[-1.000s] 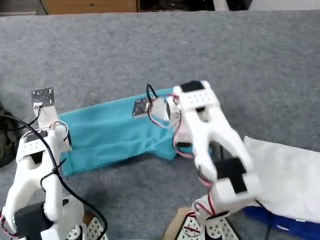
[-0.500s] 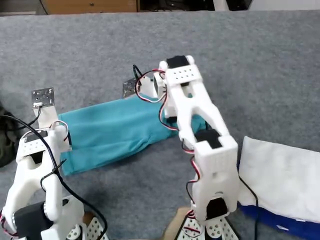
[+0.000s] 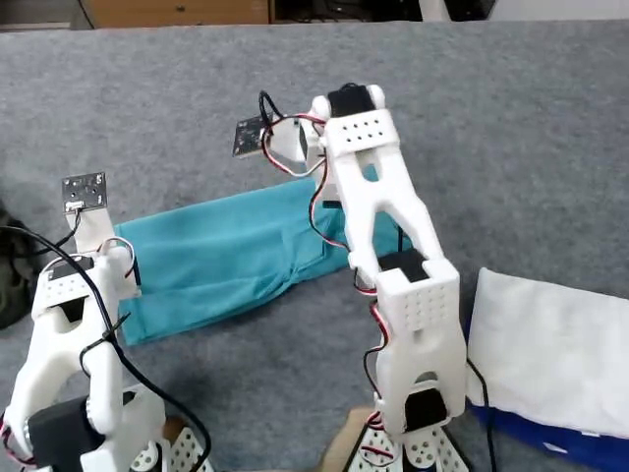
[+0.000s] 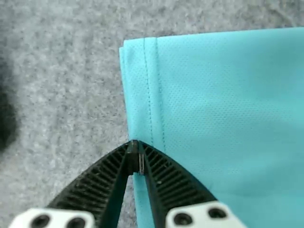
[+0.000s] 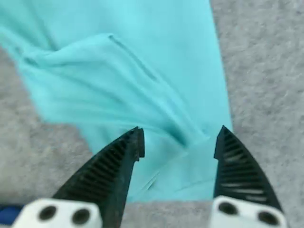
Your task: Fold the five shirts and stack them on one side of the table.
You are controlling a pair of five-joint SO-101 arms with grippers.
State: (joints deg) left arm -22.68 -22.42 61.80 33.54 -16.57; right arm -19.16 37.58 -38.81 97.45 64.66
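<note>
teal shirt: long folded strip lying across the middle of the grey table. left gripper: jaws together, pinched on the hemmed edge at one end of the strip. right gripper: jaws wide apart, hanging over the other end, wrinkled cloth under the gap; can't tell if the tips touch the fabric. right arm stretches out over that end. white shirt: folded, near the table's right edge, apart from the teal one, lying on top of a blue shirt.
</note>
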